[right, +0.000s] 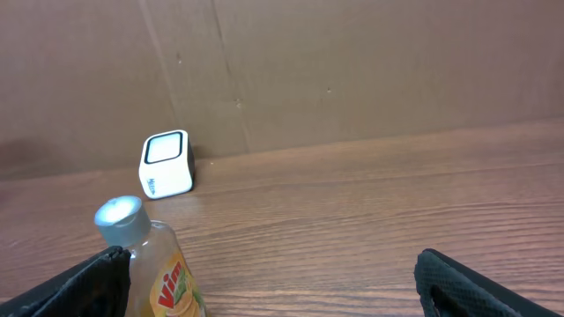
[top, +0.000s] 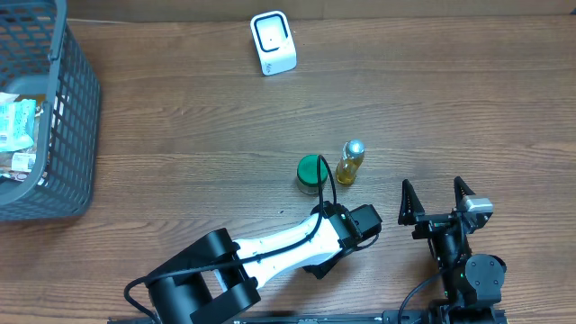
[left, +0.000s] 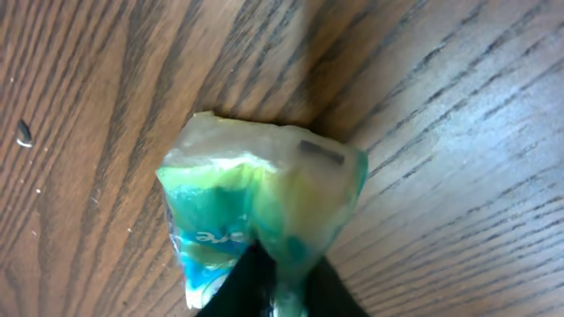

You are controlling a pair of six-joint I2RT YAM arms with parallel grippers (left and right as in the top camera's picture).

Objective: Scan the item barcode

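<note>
Overhead looks straight down on my desk (top: 180, 108). My left wrist camera presses close to the wood; my right looks low across it, sharing the scanner (right: 166, 164) with overhead.

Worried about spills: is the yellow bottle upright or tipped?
Upright: the right wrist view shows the yellow bottle standing, cap on top.

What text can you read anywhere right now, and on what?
"Vim": on the bottle label.
scanner: side print too small to read.
packet: white lettering and a dark strip, both blurred.
packs in basket: print too small to read.
</note>
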